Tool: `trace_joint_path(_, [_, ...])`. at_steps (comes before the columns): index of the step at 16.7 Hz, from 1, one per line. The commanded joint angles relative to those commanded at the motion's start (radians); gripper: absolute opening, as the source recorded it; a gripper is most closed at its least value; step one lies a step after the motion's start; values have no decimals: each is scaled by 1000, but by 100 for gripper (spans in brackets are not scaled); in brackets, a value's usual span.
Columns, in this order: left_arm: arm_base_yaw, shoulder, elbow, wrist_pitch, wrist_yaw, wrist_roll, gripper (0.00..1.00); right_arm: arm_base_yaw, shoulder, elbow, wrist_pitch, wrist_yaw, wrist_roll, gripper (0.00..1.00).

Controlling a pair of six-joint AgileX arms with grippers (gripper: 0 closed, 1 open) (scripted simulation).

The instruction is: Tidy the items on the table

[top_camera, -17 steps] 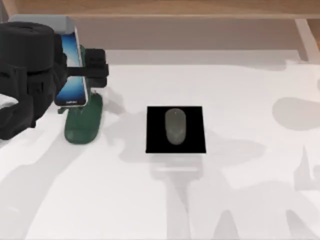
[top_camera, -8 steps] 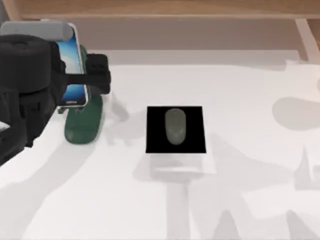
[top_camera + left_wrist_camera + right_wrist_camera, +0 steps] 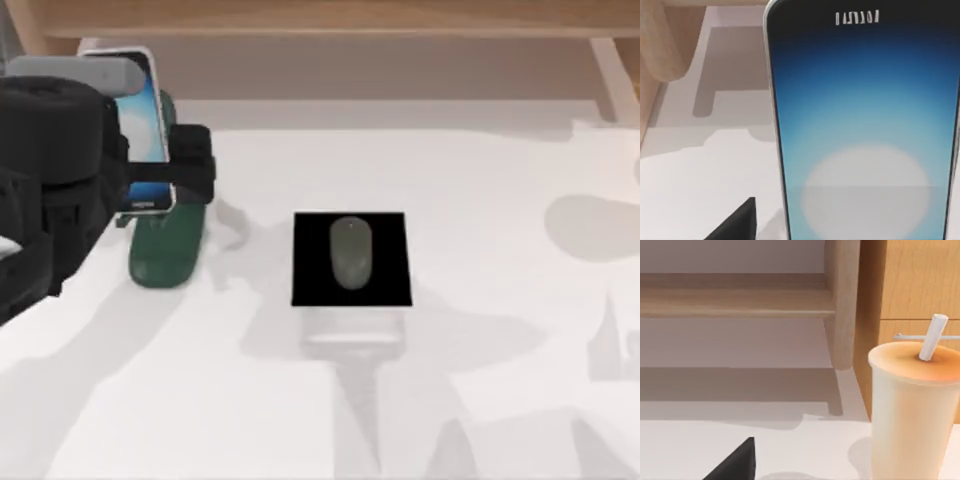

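The smartphone [image 3: 145,130] stood tilted over the dark green phone stand [image 3: 165,245] at the table's [image 3: 500,400] far left, its blue screen glowing inside a pale rim, a lighter round patch low on the display in the left wrist view [image 3: 865,125]. The left gripper [image 3: 165,165] reached in from the left edge, its black fingers [image 3: 190,160] in front of the phone but not holding it. The grey oval mouse [image 3: 351,250] lay on the black square pad [image 3: 310,285] near the table's middle, well apart from the phone. A wooden shelf [image 3: 350,20] ran along the back. The right wrist view showed a lidded cup with a straw [image 3: 912,410] beside the shelf's leg.
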Motion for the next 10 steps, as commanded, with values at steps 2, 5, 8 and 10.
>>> trace_joint_path(2, [0, 0, 0, 0, 0, 0, 100, 0, 0, 0, 0, 0, 0, 100])
trace_joint_path(5, [0, -14, -4, 1, 1, 2, 100, 0, 0, 0, 0, 0, 0, 100])
trace_joint_path(8, [30, -108, -47, -6, 20, 15, 100, 0, 0, 0, 0, 0, 0, 100])
trace_joint_path(10, [62, -214, -98, -18, 44, 27, 100, 0, 0, 0, 0, 0, 0, 100])
